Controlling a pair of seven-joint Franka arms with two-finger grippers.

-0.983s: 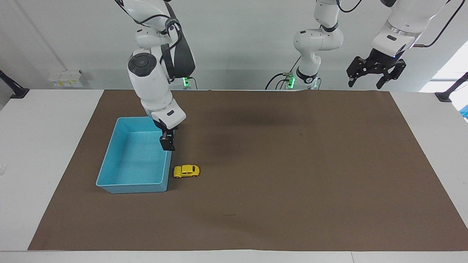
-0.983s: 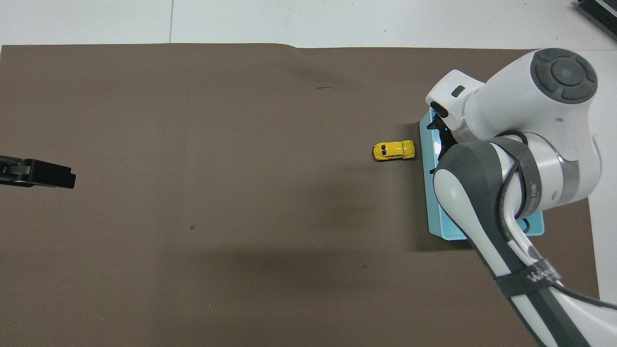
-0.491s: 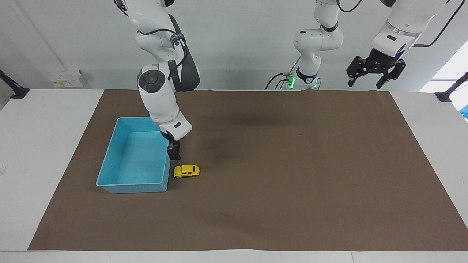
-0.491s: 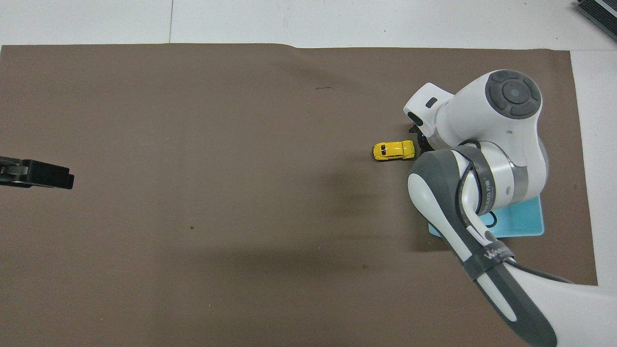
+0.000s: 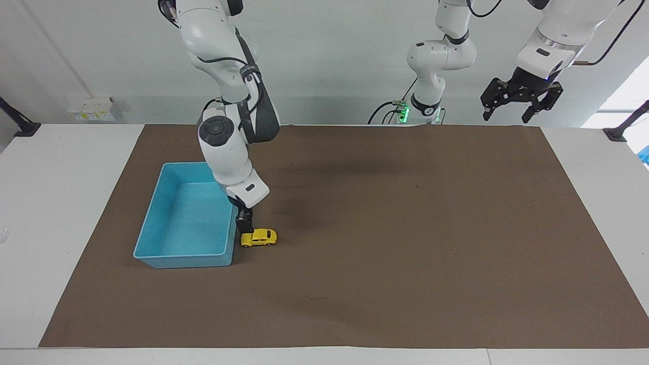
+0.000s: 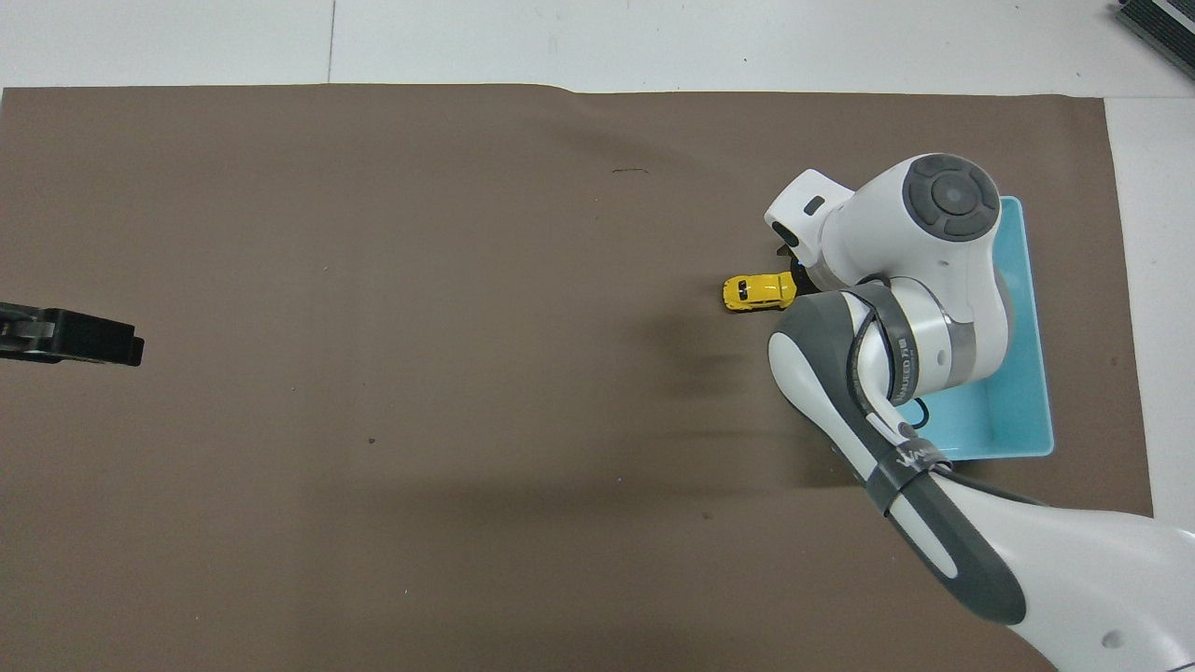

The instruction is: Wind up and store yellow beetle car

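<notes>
1. Yellow and tiny, the yellow beetle car (image 5: 258,237) sits on the brown mat (image 5: 405,243) with its wheels down. It has dark windows and small black wheels.
2. Right beside the car is a blue tray (image 5: 152,238). The car is by the tray's side wall, near the corner farthest from the robots, on the side toward the left arm's end of the table.
3. The right gripper (image 5: 245,221) hangs low, just over the end of the car that is next to the tray. Its jaws are released, and it holds nothing. I cannot tell if it touches the car.
4. The left gripper (image 5: 522,104) waits up high over the mat, at the left arm's end of the table. Its fingers (image 5: 488,112) are spread apart and hold nothing.
5. Some writing is on the right arm's grey band (image 6: 910,457), but it is too small to read.
</notes>
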